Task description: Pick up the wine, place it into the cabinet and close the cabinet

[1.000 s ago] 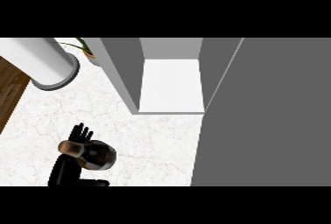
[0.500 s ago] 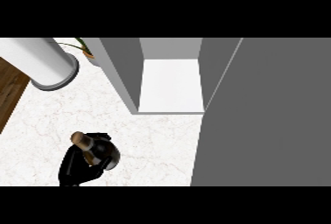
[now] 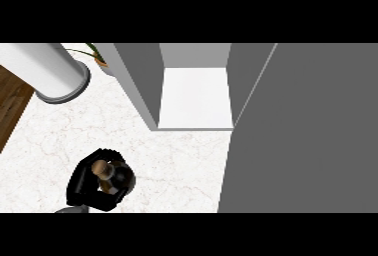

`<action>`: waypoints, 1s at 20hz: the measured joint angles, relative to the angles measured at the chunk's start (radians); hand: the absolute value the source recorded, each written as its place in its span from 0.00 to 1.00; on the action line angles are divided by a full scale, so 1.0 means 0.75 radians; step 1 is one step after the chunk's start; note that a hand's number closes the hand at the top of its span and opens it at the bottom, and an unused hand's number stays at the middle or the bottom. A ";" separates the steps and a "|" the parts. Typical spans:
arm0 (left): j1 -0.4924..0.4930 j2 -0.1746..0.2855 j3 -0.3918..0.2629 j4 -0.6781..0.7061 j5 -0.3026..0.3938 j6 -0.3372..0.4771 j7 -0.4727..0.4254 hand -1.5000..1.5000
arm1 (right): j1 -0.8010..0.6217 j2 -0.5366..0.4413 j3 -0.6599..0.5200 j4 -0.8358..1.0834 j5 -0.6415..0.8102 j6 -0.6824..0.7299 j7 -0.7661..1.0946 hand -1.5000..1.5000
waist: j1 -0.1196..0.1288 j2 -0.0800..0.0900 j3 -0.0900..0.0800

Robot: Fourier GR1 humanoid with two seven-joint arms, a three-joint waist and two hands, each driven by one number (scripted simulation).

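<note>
Since before, the left hand has curled round the wine at lower left, neck pointing up toward the viewer. Open counter lies between it and the open cabinet's front edge.

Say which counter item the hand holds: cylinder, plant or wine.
The wine, lower left: the left hand curls round it; the white cylinder and plant stand apart at the back left.

White marble counter; wood strip at left, perhaps floor.
</note>
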 measured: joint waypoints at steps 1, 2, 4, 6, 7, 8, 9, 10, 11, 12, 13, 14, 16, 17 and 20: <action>-0.018 0.024 0.025 0.007 0.014 -0.003 0.014 1.00 | -0.005 0.003 0.005 0.001 0.000 -0.003 0.005 0.00 | 0.000 0.000 0.000; -0.029 0.045 0.048 0.022 0.024 -0.008 0.011 1.00 | -0.024 -0.003 -0.009 0.001 -0.002 -0.004 0.025 0.00 | 0.001 0.001 -0.001; -0.039 0.061 0.072 0.029 0.036 -0.005 0.015 1.00 | -0.021 -0.004 -0.015 -0.001 -0.004 0.001 0.028 0.00 | 0.002 0.001 -0.001; -0.049 0.083 0.102 0.027 0.055 -0.007 0.013 1.00 | -0.010 0.010 0.014 -0.001 -0.001 -0.007 0.026 0.00 | 0.002 0.001 -0.001; -0.064 0.091 0.113 0.052 0.050 -0.007 -0.016 1.00 | -0.001 0.006 0.000 0.000 -0.002 0.005 0.010 0.00 | 0.001 0.001 -0.001; -0.062 0.094 0.117 0.035 0.049 0.002 -0.025 1.00 | -0.004 0.002 -0.004 -0.001 -0.003 0.008 0.012 0.00 | 0.002 0.001 -0.001; -0.075 0.095 0.122 0.031 0.043 0.018 -0.031 1.00 | 0.007 0.008 0.014 -0.002 -0.002 0.007 0.008 0.00 | 0.001 0.001 -0.001; -0.077 0.096 0.125 0.023 0.037 0.031 -0.045 1.00 | 0.011 0.008 0.006 -0.001 -0.003 0.010 0.005 0.00 | 0.002 0.001 -0.001; -0.079 0.096 0.133 0.012 0.030 0.054 -0.064 1.00 | 0.005 0.004 0.000 -0.002 -0.004 0.011 0.014 0.00 | 0.001 0.001 -0.001; -0.076 0.083 0.128 -0.021 0.025 0.079 -0.059 1.00 | 0.015 0.008 0.004 -0.001 -0.004 0.015 0.000 0.00 | 0.003 0.000 -0.001; -0.056 0.067 0.120 -0.064 0.019 0.099 -0.065 1.00 | 0.031 0.015 0.013 0.002 -0.002 0.019 -0.020 0.00 | 0.004 0.000 -0.001; -0.038 0.063 0.119 -0.104 0.024 0.104 -0.065 1.00 | 0.013 0.015 0.011 0.003 -0.002 0.013 -0.008 0.00 | 0.006 0.000 -0.001; -0.039 0.071 0.124 -0.174 0.071 0.066 -0.014 1.00 | 0.005 0.016 0.005 0.005 -0.002 0.014 -0.006 0.00 | 0.007 0.000 -0.001; -0.035 0.059 0.115 -0.235 0.090 0.066 0.034 1.00 | -0.008 0.013 -0.009 0.008 -0.002 0.013 -0.003 0.00 | 0.009 -0.001 0.000; -0.012 0.052 0.097 -0.409 0.154 0.051 0.180 1.00 | -0.027 0.026 0.013 0.011 0.002 -0.003 0.014 0.00 | 0.012 -0.002 0.000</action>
